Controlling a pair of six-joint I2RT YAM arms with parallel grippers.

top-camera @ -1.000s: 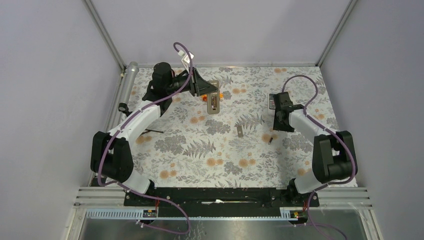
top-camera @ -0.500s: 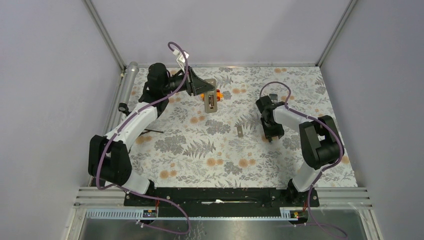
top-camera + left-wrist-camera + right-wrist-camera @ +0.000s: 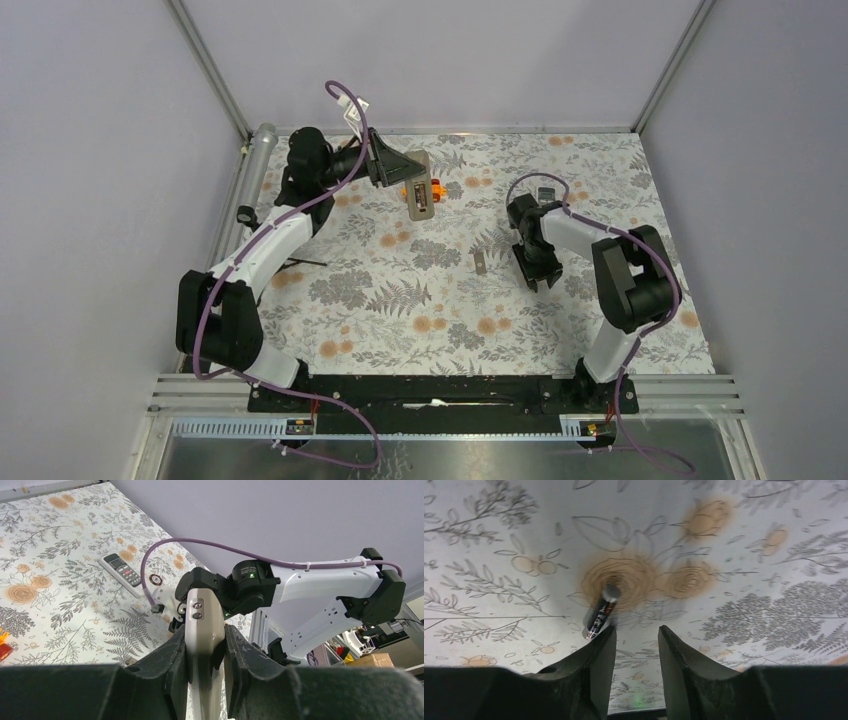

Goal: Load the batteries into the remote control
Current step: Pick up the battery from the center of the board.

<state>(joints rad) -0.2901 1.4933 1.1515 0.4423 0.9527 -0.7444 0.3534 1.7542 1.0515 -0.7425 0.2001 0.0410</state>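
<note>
The right claw [image 3: 636, 630] hangs low over the floral table [image 3: 749, 540], jaws partly apart with nothing between them. One battery [image 3: 602, 611] lies flat just outside one fingertip [image 3: 599, 650], touching it or nearly so. Across the table, the left claw [image 3: 205, 635] is clamped tight on the remote [image 3: 201, 610], holding it tilted in the air near the far edge. We judge the task to be early: the remote is in hand, but this battery is not yet picked up and none is going in. A small grey piece [image 3: 480, 262] between the arms may be the battery door, but it is too small for us to be sure. We cannot find the other battery, and orange bits [image 3: 436, 187] beside the remote are too blurred to name. From overhead, the right claw's tips show just past the hand's front edge. We also cannot tell whether the remote's compartment holds anything.
</note>
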